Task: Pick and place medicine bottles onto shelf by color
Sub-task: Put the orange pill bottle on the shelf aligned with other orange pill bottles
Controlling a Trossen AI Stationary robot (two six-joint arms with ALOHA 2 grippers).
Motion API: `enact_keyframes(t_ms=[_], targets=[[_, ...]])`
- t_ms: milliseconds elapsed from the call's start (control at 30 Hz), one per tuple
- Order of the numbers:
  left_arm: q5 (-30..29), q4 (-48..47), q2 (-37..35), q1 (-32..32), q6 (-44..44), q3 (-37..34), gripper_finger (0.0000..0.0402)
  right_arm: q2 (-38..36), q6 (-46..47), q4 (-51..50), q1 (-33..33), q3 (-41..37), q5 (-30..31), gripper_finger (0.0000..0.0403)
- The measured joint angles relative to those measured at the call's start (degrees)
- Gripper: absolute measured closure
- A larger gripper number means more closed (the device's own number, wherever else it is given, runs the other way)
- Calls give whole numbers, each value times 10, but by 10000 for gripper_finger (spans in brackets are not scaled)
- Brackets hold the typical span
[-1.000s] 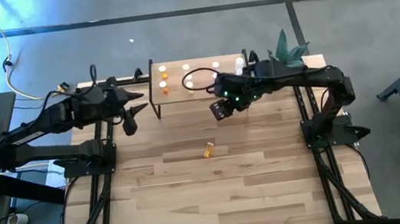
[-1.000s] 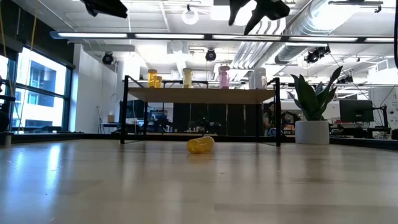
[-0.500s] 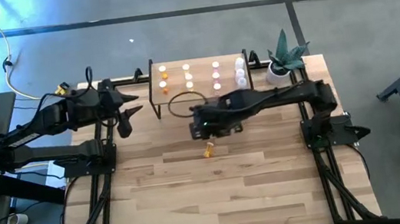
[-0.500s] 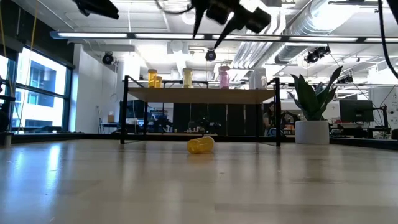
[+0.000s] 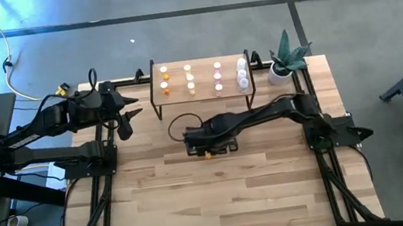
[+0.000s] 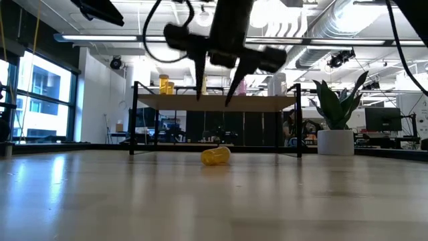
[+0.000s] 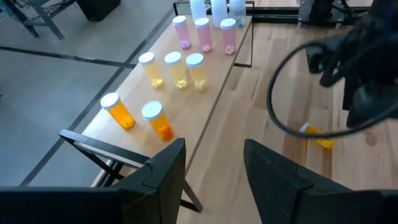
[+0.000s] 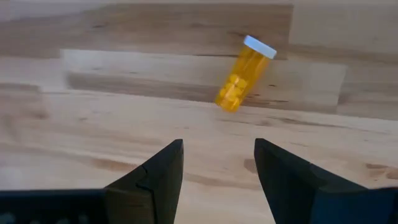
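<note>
High view: a wooden table (image 5: 228, 195) with two dark arms. The shelf (image 5: 201, 80) stands at the far edge, with rows of small white-capped bottles on it. The right arm reaches across to the table's middle, its right gripper (image 5: 207, 145) over a lone orange bottle (image 5: 208, 156) that lies on the table in front of the shelf. The left arm waits at the left side, its left gripper (image 5: 126, 123) just off the shelf's left end. A potted plant (image 5: 283, 59) stands to the right of the shelf.

Low view: the orange bottle (image 6: 215, 155) lies on its side on the table, in front of the shelf (image 6: 217, 102). The right gripper (image 6: 217, 84) hangs above it, fingers spread and empty, not touching it. Bottles stand along the shelf top — orange, yellow, pink, white.

Left wrist view: the left gripper (image 7: 214, 165) has its fingers apart, with nothing between them. Beyond it the shelf (image 7: 118, 143) carries two orange, three yellow and three pink bottles, with clear ones at the far end. The lone bottle (image 7: 318, 137) lies on the table under the other arm.

Right wrist view: the right gripper (image 8: 217, 163) is released — open fingers either side of bare wood. The orange bottle (image 8: 244, 73) lies tilted ahead of them, apart from both.
</note>
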Motion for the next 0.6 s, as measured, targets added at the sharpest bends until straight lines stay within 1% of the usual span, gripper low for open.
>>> enact_keyframes(t_ms=[300, 400, 600], targets=[[2, 0, 0, 0, 0, 0, 249, 64, 50, 14, 8, 0, 22, 214], [2, 0, 0, 0, 0, 0, 249, 77, 54, 35, 8, 0, 31, 214], [2, 1, 0, 0, 5, 0, 249, 93, 61, 37, 2, 0, 32, 214]])
